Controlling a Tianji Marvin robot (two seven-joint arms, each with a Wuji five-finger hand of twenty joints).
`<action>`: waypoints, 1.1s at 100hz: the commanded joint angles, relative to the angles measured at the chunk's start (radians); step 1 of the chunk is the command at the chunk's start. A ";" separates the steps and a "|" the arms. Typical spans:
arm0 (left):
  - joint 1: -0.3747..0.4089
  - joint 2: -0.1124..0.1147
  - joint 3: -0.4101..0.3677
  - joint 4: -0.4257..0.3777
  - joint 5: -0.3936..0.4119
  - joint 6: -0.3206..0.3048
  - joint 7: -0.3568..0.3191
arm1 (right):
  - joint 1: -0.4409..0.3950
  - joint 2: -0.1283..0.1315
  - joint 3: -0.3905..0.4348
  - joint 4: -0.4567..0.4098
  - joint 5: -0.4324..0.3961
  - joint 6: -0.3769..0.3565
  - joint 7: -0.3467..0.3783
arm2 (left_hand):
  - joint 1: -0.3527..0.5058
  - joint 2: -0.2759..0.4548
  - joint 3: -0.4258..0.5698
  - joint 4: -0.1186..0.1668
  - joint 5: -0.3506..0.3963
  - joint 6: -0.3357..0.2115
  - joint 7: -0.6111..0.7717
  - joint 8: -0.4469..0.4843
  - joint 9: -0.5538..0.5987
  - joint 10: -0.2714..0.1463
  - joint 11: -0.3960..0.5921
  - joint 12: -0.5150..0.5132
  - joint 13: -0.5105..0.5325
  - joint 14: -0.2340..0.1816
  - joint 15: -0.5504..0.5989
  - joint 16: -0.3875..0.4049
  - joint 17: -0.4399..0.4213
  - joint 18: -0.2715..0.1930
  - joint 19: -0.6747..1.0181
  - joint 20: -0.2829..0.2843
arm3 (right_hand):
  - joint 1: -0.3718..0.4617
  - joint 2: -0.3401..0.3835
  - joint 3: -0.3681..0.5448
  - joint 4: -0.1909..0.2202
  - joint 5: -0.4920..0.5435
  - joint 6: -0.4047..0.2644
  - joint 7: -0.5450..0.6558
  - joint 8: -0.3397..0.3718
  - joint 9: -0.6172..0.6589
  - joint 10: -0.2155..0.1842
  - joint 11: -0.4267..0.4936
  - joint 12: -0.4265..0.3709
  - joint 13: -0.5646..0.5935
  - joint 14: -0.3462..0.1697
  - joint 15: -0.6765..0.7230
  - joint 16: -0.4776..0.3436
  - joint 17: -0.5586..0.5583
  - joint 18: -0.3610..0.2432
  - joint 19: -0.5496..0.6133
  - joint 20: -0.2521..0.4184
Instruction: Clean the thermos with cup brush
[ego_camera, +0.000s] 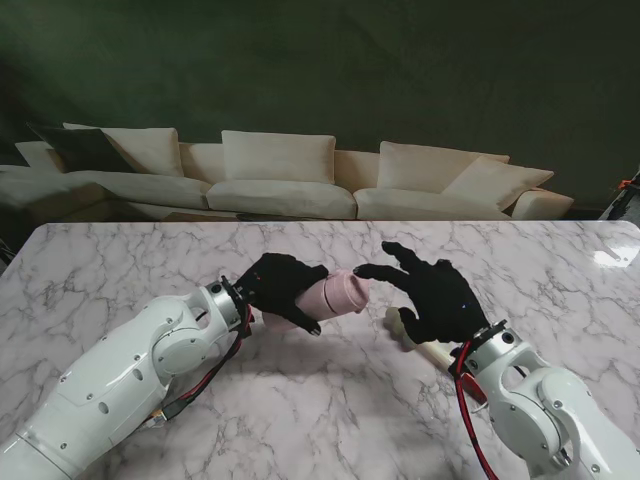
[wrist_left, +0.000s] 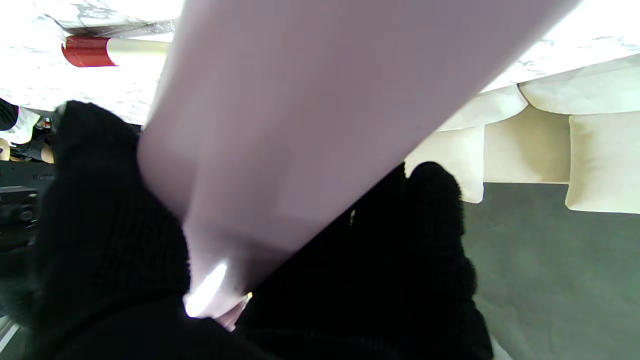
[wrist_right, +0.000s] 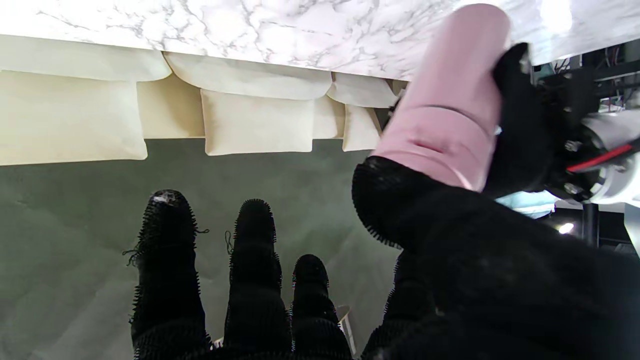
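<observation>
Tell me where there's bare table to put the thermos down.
Bare marble lies left of the left robot hand, and between both arms nearer to me. Crowded: the middle, where the pink thermos, the right robot hand and the cup brush under it bunch together.

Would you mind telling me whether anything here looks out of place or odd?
Only that the brush lies unused on the table under the open right hand, while the left hand holds the pink thermos sideways.
</observation>
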 joint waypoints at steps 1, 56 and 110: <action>-0.005 -0.001 0.002 -0.010 -0.003 -0.006 -0.011 | 0.038 0.004 -0.006 0.046 -0.024 -0.023 -0.027 | 0.486 0.277 0.338 0.054 0.073 -0.234 0.083 0.044 -0.011 -0.033 0.035 0.030 0.057 -0.061 0.181 0.055 -0.011 -0.091 0.045 0.022 | 0.019 -0.033 0.030 -0.024 -0.031 -0.061 0.047 -0.004 -0.016 -0.010 0.023 0.011 0.020 -0.031 0.021 0.012 0.002 -0.023 0.011 0.001; -0.011 -0.003 0.007 -0.004 -0.008 -0.006 -0.010 | 0.169 0.008 -0.101 0.163 0.012 -0.111 -0.031 | 0.487 0.279 0.339 0.053 0.072 -0.233 0.079 0.046 -0.012 -0.031 0.034 0.031 0.055 -0.055 0.184 0.058 -0.015 -0.087 0.048 0.024 | 0.003 -0.025 -0.005 -0.052 -0.025 -0.089 0.001 -0.001 -0.014 -0.024 0.041 0.018 0.056 -0.060 0.059 0.026 0.022 -0.051 0.032 0.004; -0.012 -0.004 0.010 -0.002 -0.009 -0.014 0.000 | 0.239 -0.001 -0.171 0.256 0.011 -0.129 -0.133 | 0.487 0.281 0.340 0.050 0.075 -0.235 0.076 0.047 -0.013 -0.033 0.036 0.030 0.054 -0.054 0.187 0.059 -0.016 -0.085 0.051 0.026 | -0.105 -0.039 -0.129 -0.108 0.061 -0.054 0.188 0.107 0.029 -0.079 0.208 0.084 0.181 -0.118 0.169 0.117 0.126 -0.148 0.150 0.098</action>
